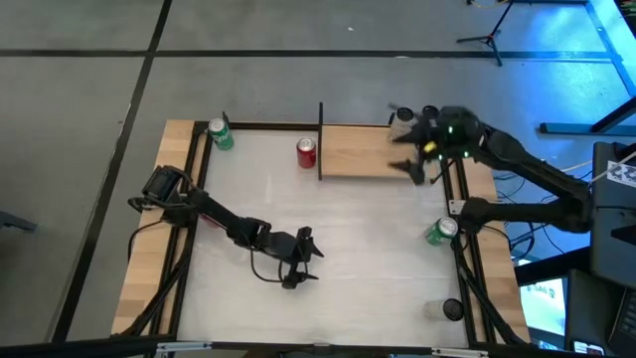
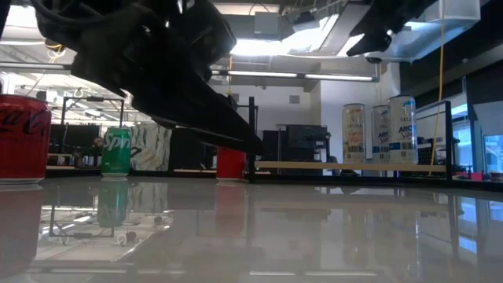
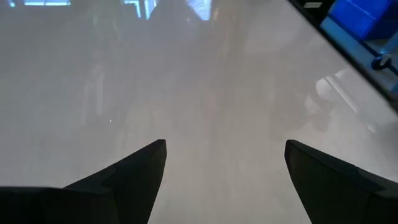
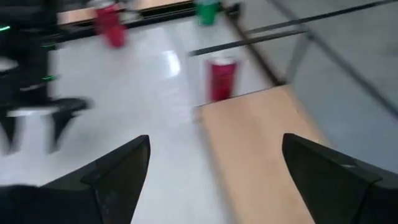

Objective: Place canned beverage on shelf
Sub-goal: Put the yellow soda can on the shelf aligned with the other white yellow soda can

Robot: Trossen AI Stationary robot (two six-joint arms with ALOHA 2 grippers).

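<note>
The shelf point(image 1: 363, 151), a pale wooden board with black uprights, lies at the table's far side. A red can point(image 1: 306, 151) stands upright on the white tabletop just left of it. Three tall white cans point(image 2: 379, 134) stand on the shelf's right end. My right gripper point(image 1: 409, 167) hovers open above that right end, with nothing between its fingers point(image 4: 216, 146). My left gripper point(image 1: 313, 257) waits open over the middle of the table, low above the bare tabletop point(image 3: 225, 146).
A green can point(image 1: 221, 134) stands at the far left corner and another green can point(image 1: 440, 231) at the right edge. A dark round thing point(image 1: 452, 310) sits near the right front. Another red can point(image 2: 23, 140) stands close to the low camera.
</note>
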